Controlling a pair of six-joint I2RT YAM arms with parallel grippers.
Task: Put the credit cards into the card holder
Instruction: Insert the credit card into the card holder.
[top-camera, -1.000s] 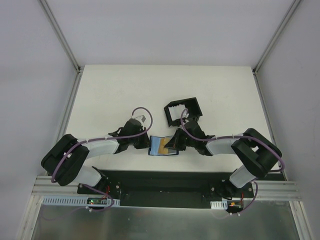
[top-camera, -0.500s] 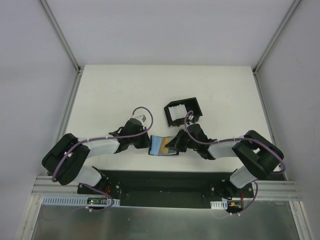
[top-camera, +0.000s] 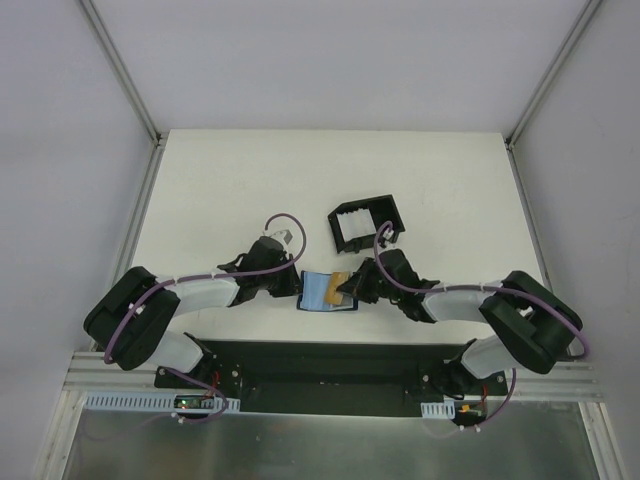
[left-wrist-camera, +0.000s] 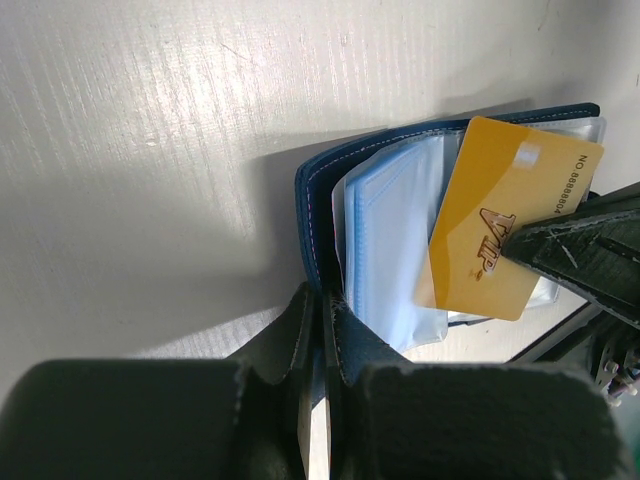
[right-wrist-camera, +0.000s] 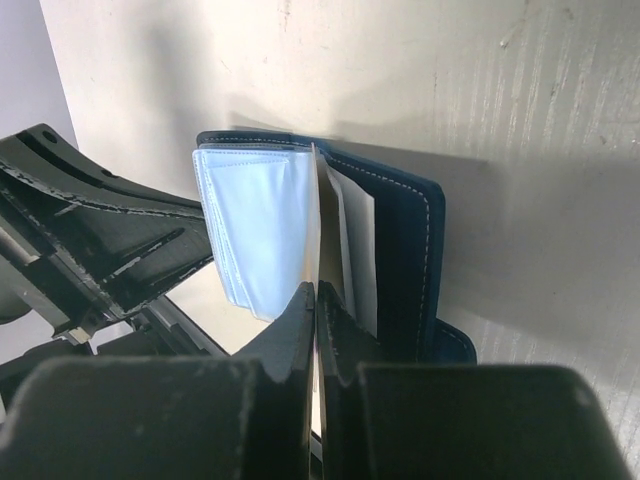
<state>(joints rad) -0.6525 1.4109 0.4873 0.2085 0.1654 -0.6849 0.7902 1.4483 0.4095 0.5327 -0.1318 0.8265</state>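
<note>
The navy card holder (top-camera: 318, 292) lies open on the table between both arms, its pale blue pockets (left-wrist-camera: 395, 240) fanned out. My left gripper (left-wrist-camera: 322, 305) is shut on the holder's navy cover (left-wrist-camera: 318, 215) at its left edge. A yellow-orange credit card (left-wrist-camera: 500, 225) stands tilted over the pockets, and my right gripper (right-wrist-camera: 316, 300) is shut on it; in the right wrist view the card (right-wrist-camera: 315, 215) shows only edge-on. A whitish card (right-wrist-camera: 362, 250) sits inside against the navy cover (right-wrist-camera: 405, 250). From above, the left gripper (top-camera: 298, 286) and right gripper (top-camera: 351, 288) flank the holder.
A black square tray (top-camera: 365, 222) with raised walls stands just behind the holder, close to the right wrist. The table's near edge and the dark base rail (top-camera: 320, 365) run right below the holder. White table surface (top-camera: 300, 180) stretches toward the back.
The right arm has moved slightly up and to the right, turning its wrist, and the yellow card has tipped up over the holder's right half. The left arm and the holder have stayed put.
</note>
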